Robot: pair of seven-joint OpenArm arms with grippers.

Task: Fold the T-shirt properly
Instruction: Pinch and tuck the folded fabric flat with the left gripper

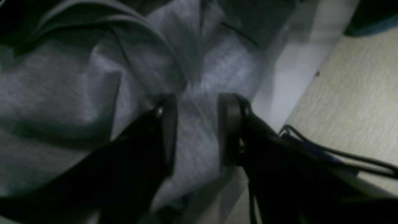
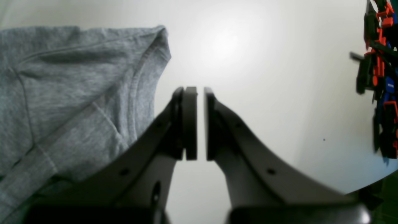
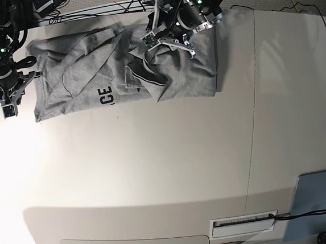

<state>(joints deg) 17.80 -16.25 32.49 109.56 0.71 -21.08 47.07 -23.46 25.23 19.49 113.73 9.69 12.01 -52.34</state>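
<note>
The grey T-shirt (image 3: 90, 77) lies crumpled along the table's far edge, with folds bunched at its middle and black letters (image 3: 105, 96) showing near its front hem. My left gripper (image 3: 166, 43) hovers over the shirt's right half. In the left wrist view its fingers (image 1: 168, 124) stand apart with the T-shirt's fabric (image 1: 62, 77) below and between them, so the left gripper (image 1: 197, 124) is open. My right gripper (image 3: 9, 110) sits off the shirt's left end. Close up, the right gripper (image 2: 200, 121) is shut to a slim gap and empty, with a hemmed corner of the T-shirt (image 2: 62, 77) to its left.
The white table (image 3: 156, 174) has a seam (image 3: 257, 119) running down its right part. A blue-grey pad (image 3: 318, 197) and a white slot (image 3: 243, 222) lie at the front right. An orange, black and blue clutter (image 2: 381, 77) stands beside the right gripper. Cables (image 1: 342, 155) trail past the table edge.
</note>
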